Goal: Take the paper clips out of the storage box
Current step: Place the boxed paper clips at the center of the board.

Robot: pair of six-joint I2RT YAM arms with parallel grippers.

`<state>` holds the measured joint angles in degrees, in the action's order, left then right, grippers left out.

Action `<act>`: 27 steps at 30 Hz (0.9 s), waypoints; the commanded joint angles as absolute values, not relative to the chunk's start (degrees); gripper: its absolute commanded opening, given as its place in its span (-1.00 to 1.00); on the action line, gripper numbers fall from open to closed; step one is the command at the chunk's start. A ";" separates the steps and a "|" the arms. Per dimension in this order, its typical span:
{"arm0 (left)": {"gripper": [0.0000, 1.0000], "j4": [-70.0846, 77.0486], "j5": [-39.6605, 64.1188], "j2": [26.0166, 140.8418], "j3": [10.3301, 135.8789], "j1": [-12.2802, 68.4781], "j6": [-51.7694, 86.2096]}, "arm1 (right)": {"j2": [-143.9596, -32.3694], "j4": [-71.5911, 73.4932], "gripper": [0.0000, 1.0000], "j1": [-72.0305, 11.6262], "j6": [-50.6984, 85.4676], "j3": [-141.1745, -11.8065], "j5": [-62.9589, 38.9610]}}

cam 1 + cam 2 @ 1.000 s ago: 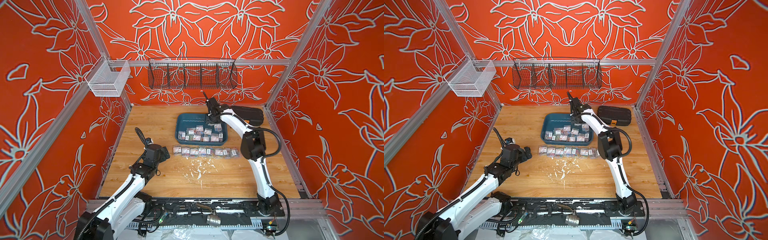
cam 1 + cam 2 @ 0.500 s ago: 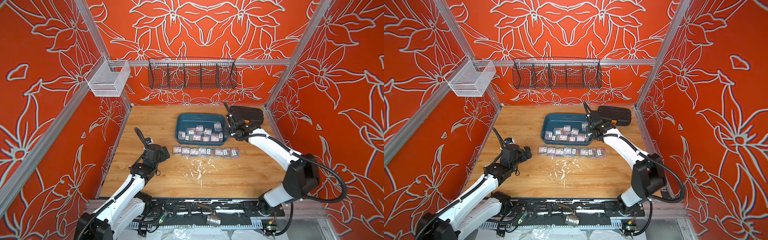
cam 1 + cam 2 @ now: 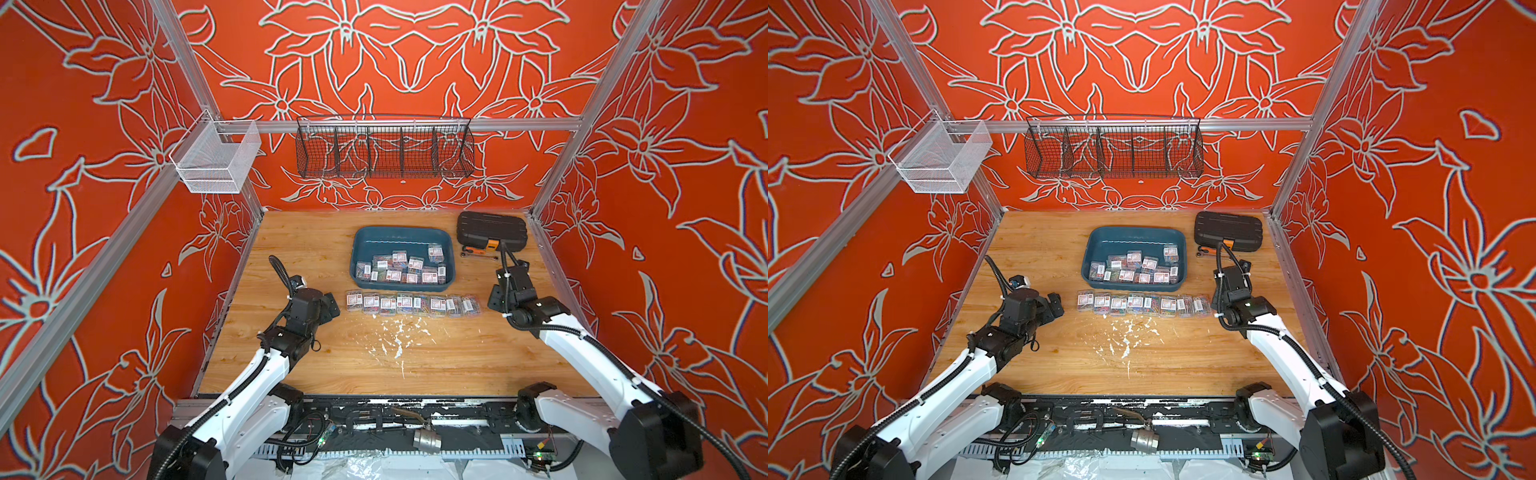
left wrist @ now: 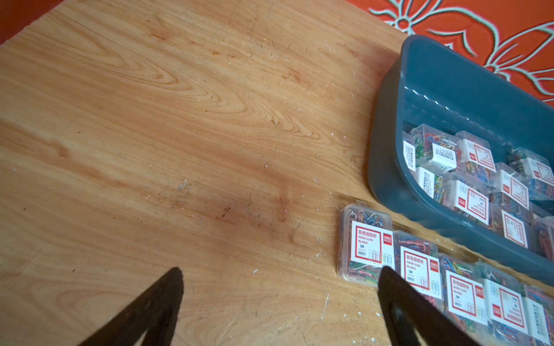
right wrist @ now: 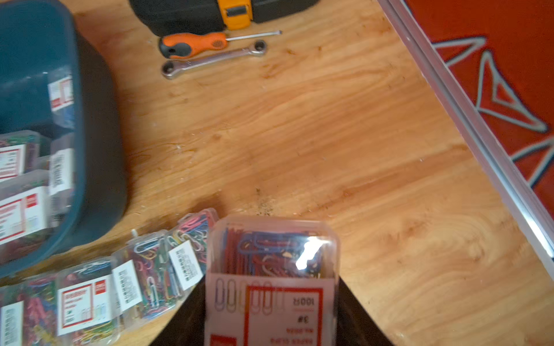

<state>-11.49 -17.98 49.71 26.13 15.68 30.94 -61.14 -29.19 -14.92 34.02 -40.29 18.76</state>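
Paper-clip box, clasped lengthwise in right gripper, is poised just past the right-arm end of row of boxes; left gripper gapes empty opposite.

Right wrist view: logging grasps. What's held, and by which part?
The right gripper holds a small clear plastic box of multicoloured paper clips by its two long sides, at the labelled end.

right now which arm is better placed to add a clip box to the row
Right: the right pincer grips a clip box beside the end of the row; the left pincer is open and empty.
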 commanded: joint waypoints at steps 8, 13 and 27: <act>0.97 -11.38 -18.20 48.87 25.05 15.56 31.27 | -69.67 -23.43 0.09 -11.65 39.97 -39.27 15.20; 0.97 -11.16 -18.40 48.25 24.70 15.58 31.45 | -78.20 -22.34 0.10 -10.57 40.22 -41.48 12.11; 0.98 -10.99 -18.49 47.64 24.39 15.56 31.26 | -88.13 -21.16 0.28 -8.42 40.05 -45.87 8.75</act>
<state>-11.40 -17.96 48.38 25.02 15.68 30.94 -87.26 -20.75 -8.91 39.29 -44.31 9.04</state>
